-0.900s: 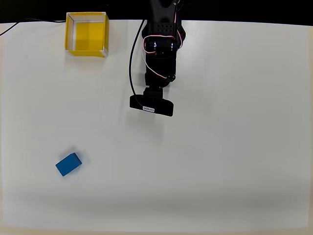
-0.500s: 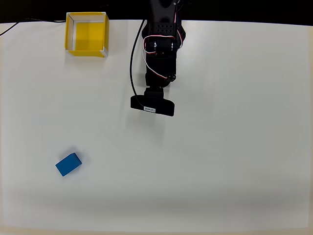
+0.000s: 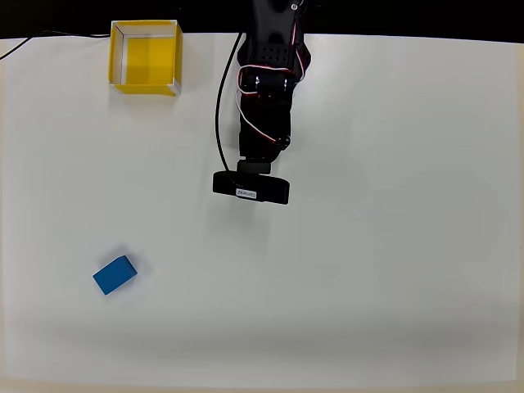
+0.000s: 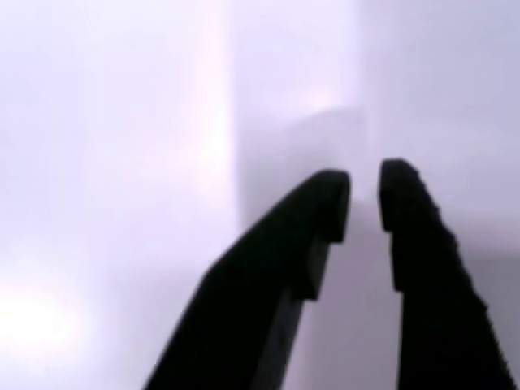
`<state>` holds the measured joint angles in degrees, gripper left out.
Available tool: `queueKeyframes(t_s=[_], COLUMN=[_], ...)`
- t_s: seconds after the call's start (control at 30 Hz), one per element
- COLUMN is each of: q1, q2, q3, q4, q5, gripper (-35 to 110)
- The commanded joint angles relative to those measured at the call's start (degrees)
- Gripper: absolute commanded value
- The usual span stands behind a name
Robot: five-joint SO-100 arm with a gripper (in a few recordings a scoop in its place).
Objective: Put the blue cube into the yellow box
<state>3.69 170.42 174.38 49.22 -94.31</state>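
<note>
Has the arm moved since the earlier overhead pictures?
Yes. In the overhead view the arm has stretched down the picture, farther from the yellow box; the blue cube lies where it was.

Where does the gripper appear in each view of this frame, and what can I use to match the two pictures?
Overhead view: the gripper sits under the arm's black camera block, just left of centre, above the white table; its fingers are hidden there.
Wrist view: the gripper fills the lower centre, two dark fingers a narrow gap apart, holding nothing.
Shared landmark: the bare white table under the fingers.
</note>
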Motion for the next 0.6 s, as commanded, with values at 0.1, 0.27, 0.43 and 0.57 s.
queueKeyframes(t_s=[0.1,0.27,0.43,0.57], q1=[5.27,10.81,16.08,20.30], q2=[-28.39,-46.93,-62.14,-73.48], q3=[-28.04,-42.71,-54.32,-63.19], q4=[-17.93,-26.89,-28.04,-28.92], q5=[3.87,8.00,8.70,10.37], gripper=[24,37,43,44])
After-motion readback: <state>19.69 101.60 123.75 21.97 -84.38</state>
